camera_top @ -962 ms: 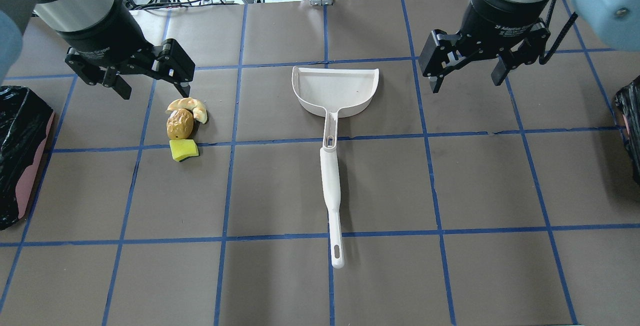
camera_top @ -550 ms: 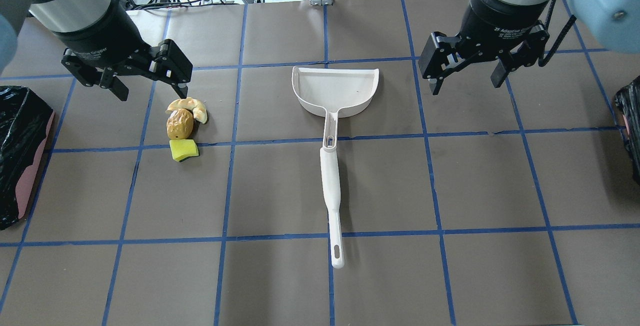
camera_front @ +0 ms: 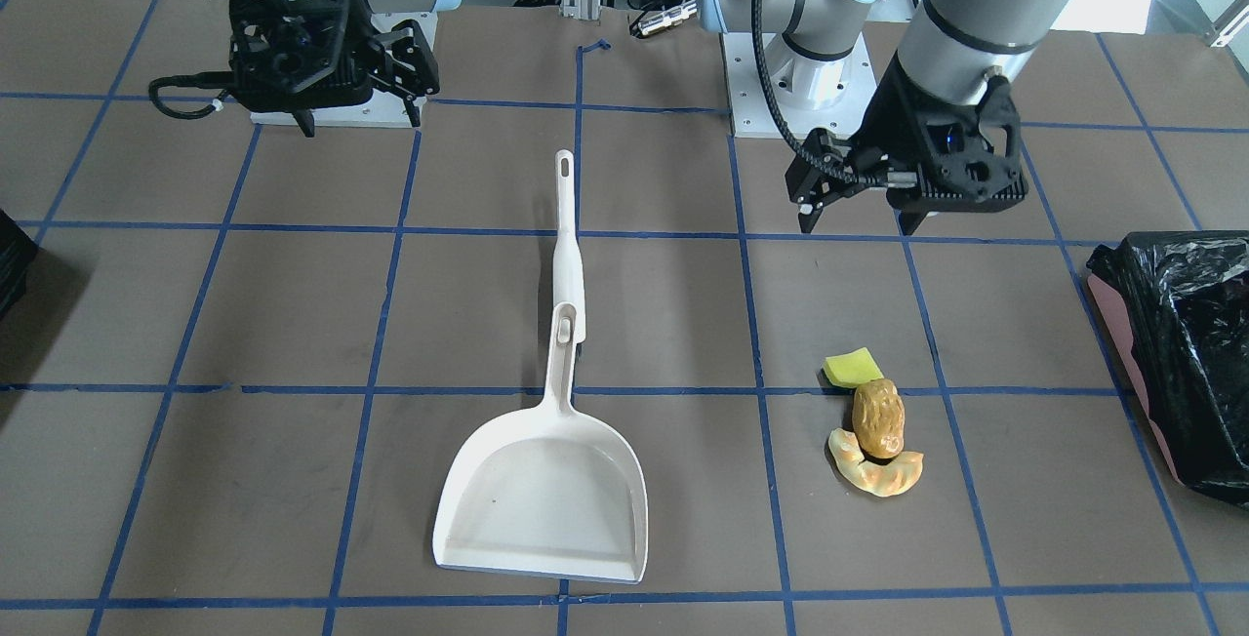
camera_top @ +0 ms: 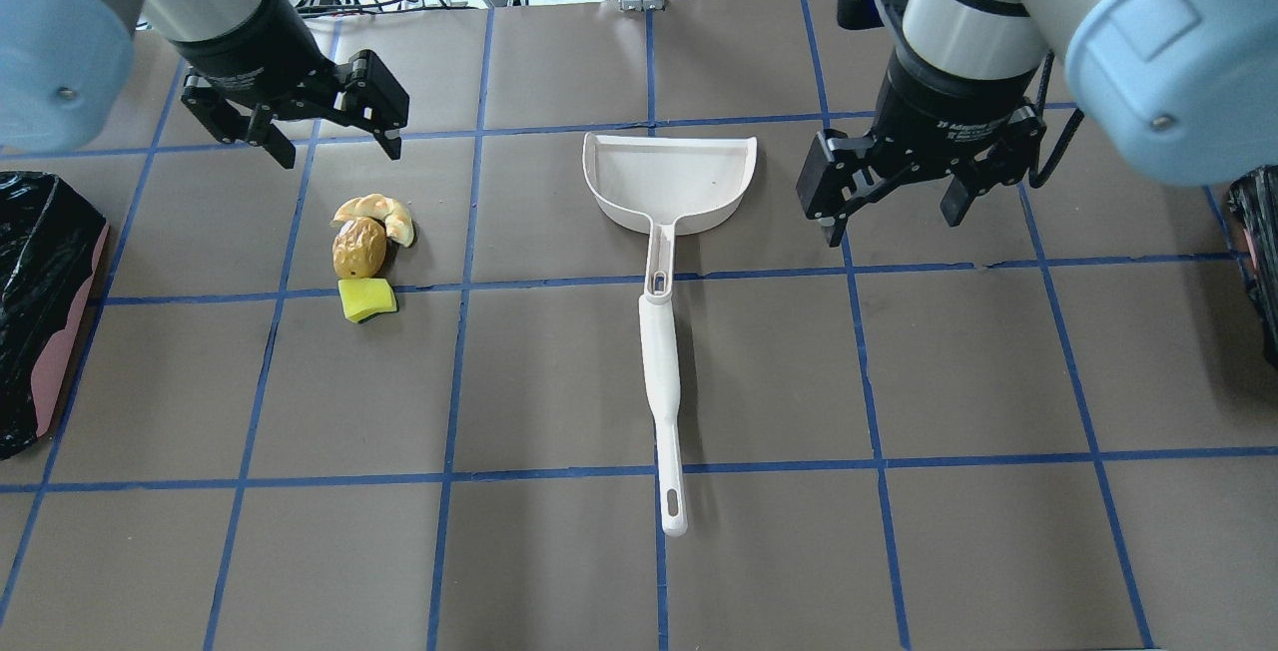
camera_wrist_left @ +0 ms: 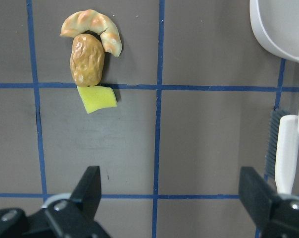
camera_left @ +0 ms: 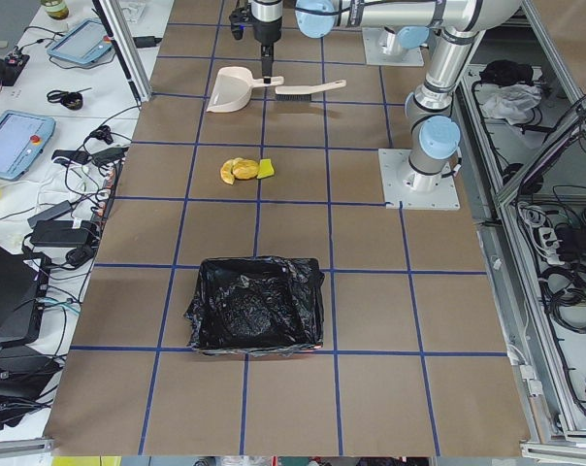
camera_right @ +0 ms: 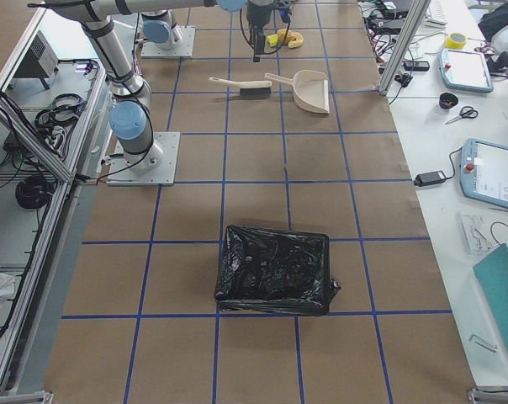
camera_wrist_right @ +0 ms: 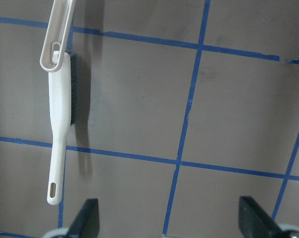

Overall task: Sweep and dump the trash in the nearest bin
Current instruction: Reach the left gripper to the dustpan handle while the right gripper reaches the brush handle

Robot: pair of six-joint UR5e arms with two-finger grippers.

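trash bits point(camera_top: 359, 248): 3 | dustpan point(camera_top: 669, 177): 1 | brush point(camera_top: 660, 361): 1 | bins point(camera_top: 40, 262) point(camera_top: 1260, 252): 2 | pincers point(camera_top: 339, 152) point(camera_top: 894, 227): 2

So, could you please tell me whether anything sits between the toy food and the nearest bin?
Nothing visible does: only bare table separates the toy food from the bin; the dustpan lies on the other side.

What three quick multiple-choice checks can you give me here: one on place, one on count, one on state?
1. In the overhead view, the trash lies: A) left of the dustpan; B) inside it; C) right of it.
2. Trash pieces: A) two; B) three; C) four.
3. The left gripper is: A) open, empty; B) shut on the dustpan; C) shut on trash.
Key: 1 A, it sits on the table, left of the dustpan. 2 B, croissant, potato, yellow wedge. 3 A, its jaws stand spread with nothing between.
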